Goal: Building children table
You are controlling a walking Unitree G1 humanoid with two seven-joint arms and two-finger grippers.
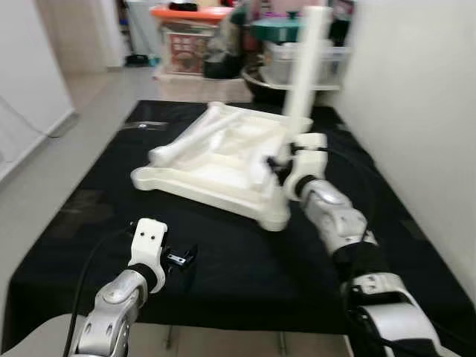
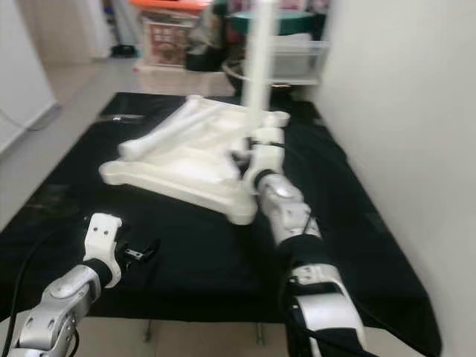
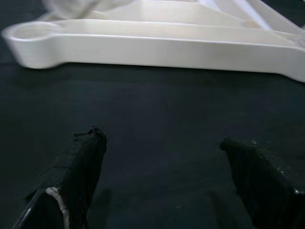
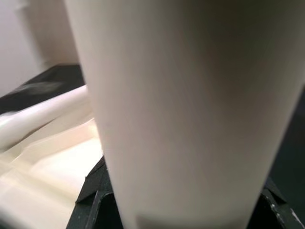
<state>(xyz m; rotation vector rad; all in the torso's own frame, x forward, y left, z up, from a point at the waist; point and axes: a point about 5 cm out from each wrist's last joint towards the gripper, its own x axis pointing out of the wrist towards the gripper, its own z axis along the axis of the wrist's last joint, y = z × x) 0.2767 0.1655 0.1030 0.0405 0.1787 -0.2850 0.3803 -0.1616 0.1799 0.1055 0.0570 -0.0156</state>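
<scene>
A white plastic tabletop (image 1: 208,175) lies upside down on a black mat (image 1: 245,260). Loose white legs (image 1: 193,137) rest across its underside. One white table leg (image 1: 305,67) stands upright at the tabletop's near right corner, and my right gripper (image 1: 281,162) is shut on its lower end. Close up in the right wrist view, the leg (image 4: 190,109) sits between the black fingers (image 4: 95,200). My left gripper (image 1: 182,258) hovers open over the mat, in front of the tabletop's near edge (image 3: 152,47), with nothing between its fingers (image 3: 81,162).
Storage boxes with an orange lid (image 1: 190,33) and a stack of bowls and bins (image 1: 286,52) crowd the back. A white wall (image 1: 416,111) runs close along the right. Bare floor (image 1: 44,171) lies to the left of the mat.
</scene>
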